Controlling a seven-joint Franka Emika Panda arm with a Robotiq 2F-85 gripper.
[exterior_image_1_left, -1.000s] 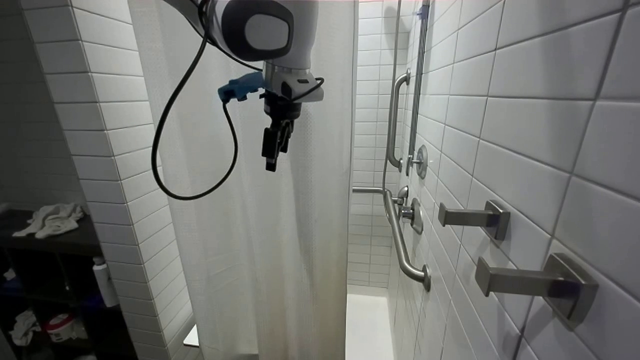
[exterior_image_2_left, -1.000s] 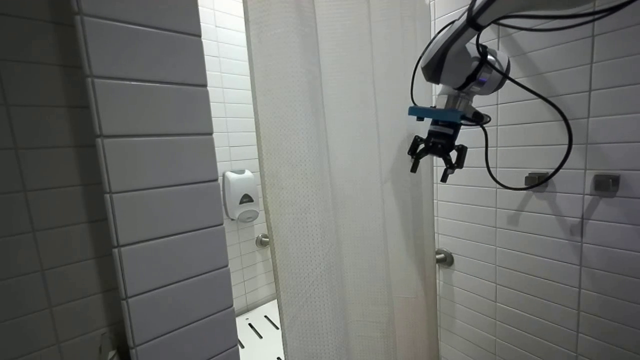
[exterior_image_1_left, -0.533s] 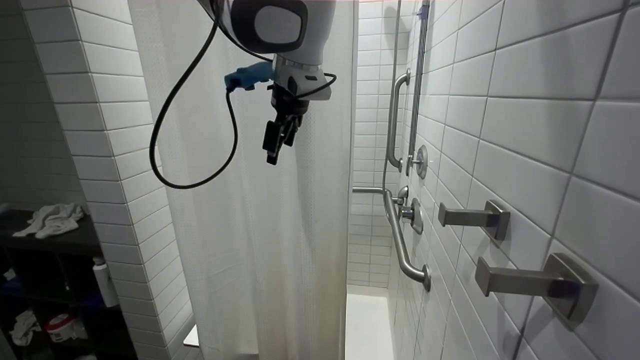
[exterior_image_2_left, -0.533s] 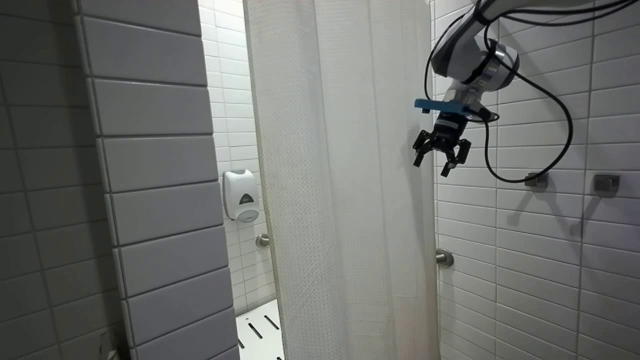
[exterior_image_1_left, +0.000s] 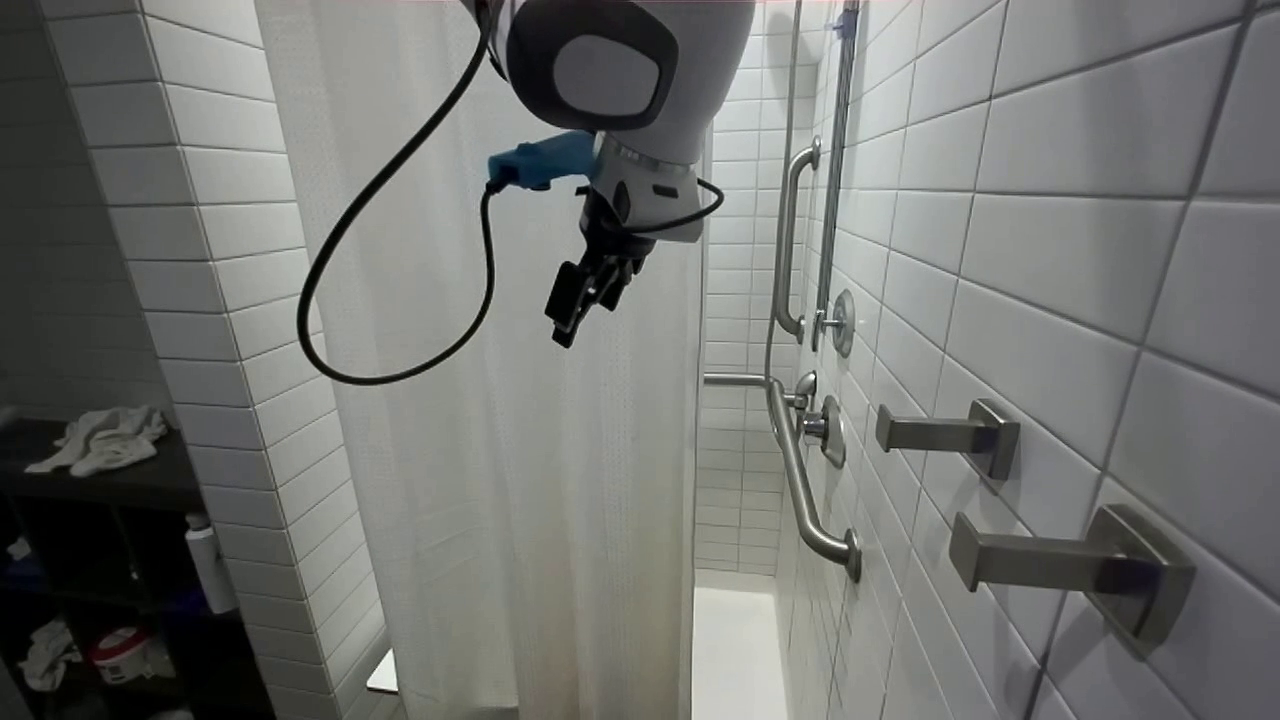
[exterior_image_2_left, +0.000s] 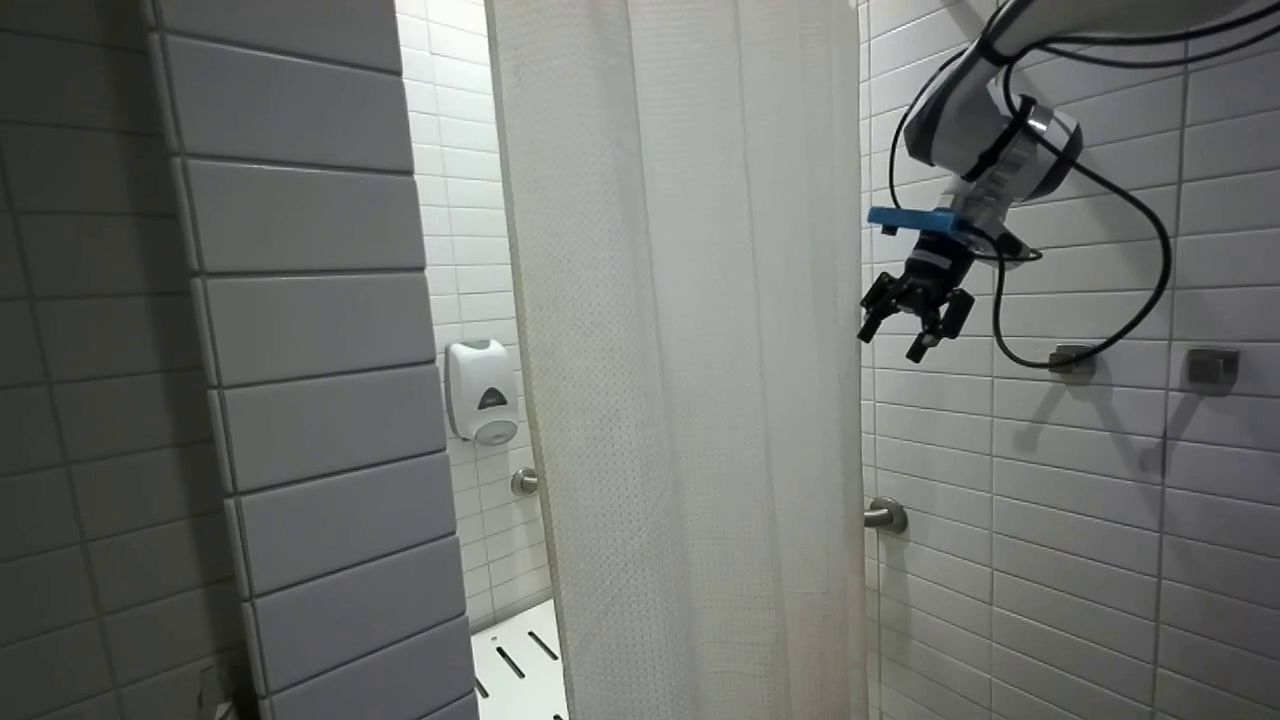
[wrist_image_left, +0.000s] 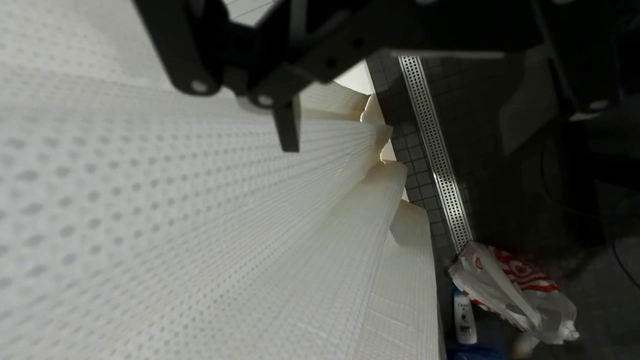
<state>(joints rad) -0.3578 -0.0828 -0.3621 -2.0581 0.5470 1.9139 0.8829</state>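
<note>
My gripper (exterior_image_1_left: 587, 322) is black, open and empty, tilted and pointing downward in front of the white shower curtain (exterior_image_1_left: 480, 450). In an exterior view the gripper (exterior_image_2_left: 891, 347) is at the curtain's (exterior_image_2_left: 680, 400) right edge, with tiled wall behind its fingers. In the wrist view the curtain (wrist_image_left: 225, 225) fills the left and middle, and one black finger (wrist_image_left: 289, 127) shows against it. I cannot tell whether that finger touches the cloth. The curtain hangs in folds down to near the floor.
Metal grab bars (exterior_image_1_left: 815, 500) and two square hooks (exterior_image_1_left: 1050, 565) stick out from the tiled wall. A soap dispenser (exterior_image_2_left: 482, 392) hangs beyond the curtain. A floor drain (wrist_image_left: 435, 155), a plastic bag (wrist_image_left: 515, 290) and a white bottle (wrist_image_left: 464, 318) are below. A dark shelf (exterior_image_1_left: 100, 480) stands left.
The arm and open gripper have moved to the right in both exterior views, and the gripper has tilted more. The curtain's right edge has shifted slightly left in an exterior view.
</note>
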